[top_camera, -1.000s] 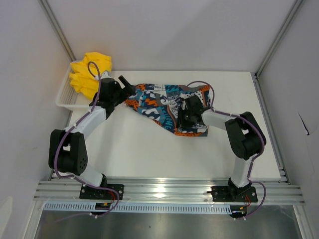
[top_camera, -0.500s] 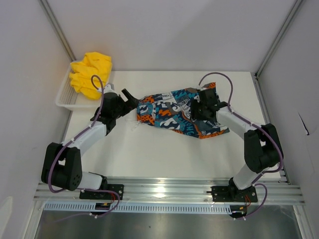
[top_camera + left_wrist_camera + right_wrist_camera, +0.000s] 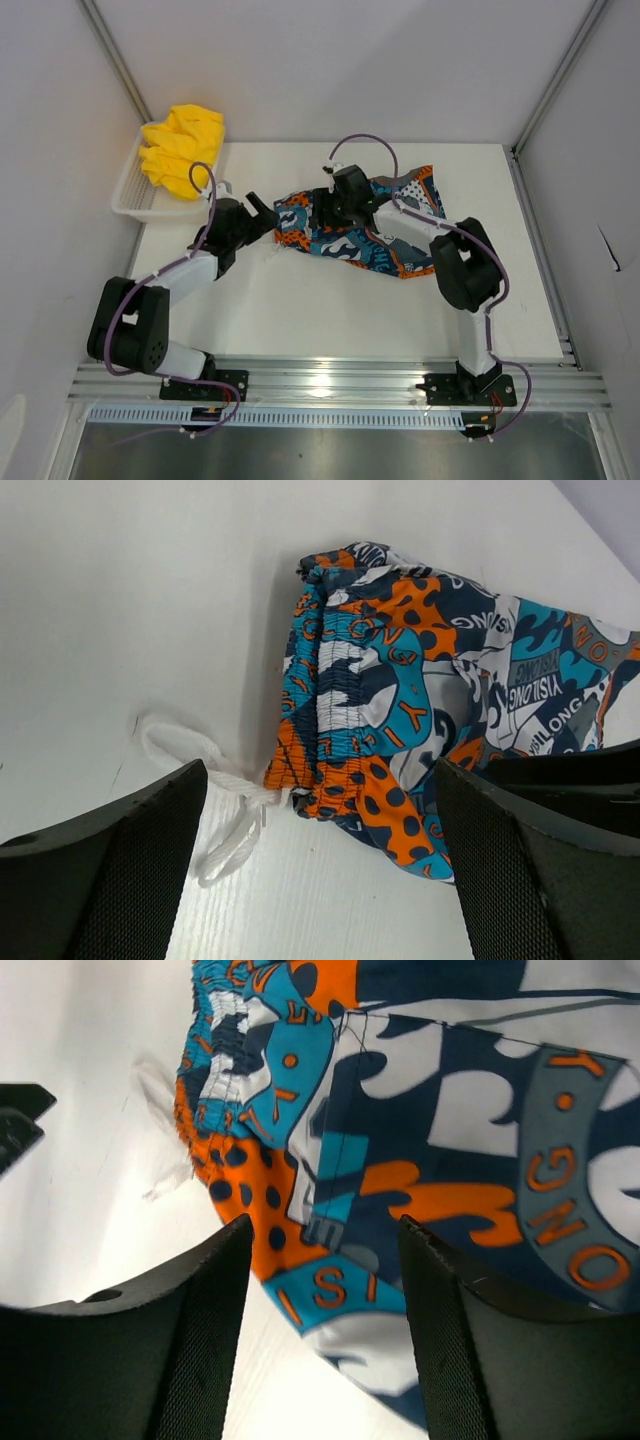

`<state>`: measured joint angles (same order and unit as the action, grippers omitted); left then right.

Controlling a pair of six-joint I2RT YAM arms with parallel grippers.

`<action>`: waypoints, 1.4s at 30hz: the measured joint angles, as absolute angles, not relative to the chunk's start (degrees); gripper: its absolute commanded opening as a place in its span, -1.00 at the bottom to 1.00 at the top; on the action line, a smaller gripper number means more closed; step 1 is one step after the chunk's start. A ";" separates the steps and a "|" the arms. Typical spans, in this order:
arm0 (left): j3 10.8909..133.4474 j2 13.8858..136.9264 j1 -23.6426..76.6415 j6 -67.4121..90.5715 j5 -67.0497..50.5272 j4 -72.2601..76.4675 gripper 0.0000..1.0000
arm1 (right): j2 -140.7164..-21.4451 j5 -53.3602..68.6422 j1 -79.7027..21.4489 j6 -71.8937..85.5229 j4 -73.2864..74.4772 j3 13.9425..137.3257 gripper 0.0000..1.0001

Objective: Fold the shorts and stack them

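— Where are the printed shorts point(image 3: 355, 225)?
— Lying on the worktop point(image 3: 300, 300), waistband just ahead of the spread left fingers point(image 3: 120, 880). The right fingers point(image 3: 190, 1340), also apart, hover right above the cloth, pinching nothing.

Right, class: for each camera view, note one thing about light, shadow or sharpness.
Top external: glare on the metal rail at the near edge. Left wrist: the printed shorts are sharp, with a soft shadow on the table beside them. Right wrist: the print is blurred by motion; the right claw looks dark.
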<state>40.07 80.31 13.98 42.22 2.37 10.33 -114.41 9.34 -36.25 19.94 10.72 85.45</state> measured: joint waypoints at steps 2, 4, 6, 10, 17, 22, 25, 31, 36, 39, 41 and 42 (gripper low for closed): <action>40.07 82.41 13.98 42.30 2.11 12.51 0.84 | -117.49 9.50 -36.77 21.12 10.55 87.37 0.11; 40.21 85.06 13.98 42.46 1.50 14.17 0.83 | -119.98 9.58 -37.36 22.52 10.24 89.23 0.01; 40.88 87.85 14.00 42.46 1.10 15.11 0.82 | -122.10 9.67 -37.85 23.79 9.47 90.85 -0.10; 42.26 93.06 14.04 42.54 -0.71 16.75 0.82 | -125.05 10.61 -38.44 26.00 8.14 92.44 -0.43; 42.87 97.38 15.86 42.59 -2.26 19.20 0.79 | -127.76 12.40 -38.59 28.91 6.66 92.92 -0.81; 43.72 98.50 17.63 42.65 -2.48 20.10 0.71 | -128.09 13.82 -38.94 30.46 4.93 92.92 -0.90; 43.72 98.54 17.96 43.03 -2.59 20.67 0.63 | -128.09 14.44 -39.13 31.46 3.51 92.73 -0.92; 43.75 98.59 18.92 43.31 -0.99 21.85 0.50 | -128.09 14.96 -38.72 33.19 2.66 92.66 -0.90; 43.75 98.87 19.86 43.55 -0.12 22.00 0.43 | -128.09 16.01 -38.11 35.11 0.99 91.05 -0.67; 43.75 99.02 20.40 43.48 -0.12 21.78 0.46 | -128.09 16.71 -37.41 35.90 0.16 89.82 -0.42; 43.75 99.02 20.67 43.46 0.05 21.80 0.46 | -127.94 16.67 -36.82 36.03 0.03 89.30 -0.26; 43.75 99.02 20.73 43.44 0.16 21.67 0.47 | -127.79 16.62 -36.51 36.03 -0.01 89.03 -0.18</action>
<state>43.75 99.02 20.73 43.44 0.16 21.67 -127.79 16.62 -36.51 36.03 -0.01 89.03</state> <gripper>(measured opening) 0.730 0.319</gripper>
